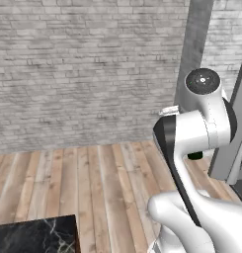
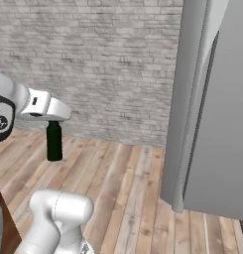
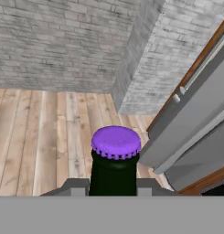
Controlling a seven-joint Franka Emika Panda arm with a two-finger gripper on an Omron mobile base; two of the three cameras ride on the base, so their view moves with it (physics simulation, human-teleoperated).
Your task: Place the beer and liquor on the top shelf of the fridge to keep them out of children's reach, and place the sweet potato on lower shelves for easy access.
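Black marble counter corner [image 1: 36, 236] sits nearest in the left base view, with open plank floor [image 1: 93, 183] running to the brick wall [image 1: 83, 69]. From the right base view, the gripper [image 2: 52, 119] pinches the beer [image 2: 54, 142] by its neck, hanging clear above the floor, well left of the grey fridge [image 2: 212, 109] door edge. Hand view: dark green bottle, purple cap [image 3: 116, 141], fingers [image 3: 77, 187] pressed against its neck.

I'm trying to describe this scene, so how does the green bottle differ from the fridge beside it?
The beer is small, slim and dark green, while the fridge is tall, broad and grey. The beer hangs upright off the wooden floor, clamped at the neck by the shut gripper; the fridge stands on the floor. The beer carries a purple cap. Both stand upright.
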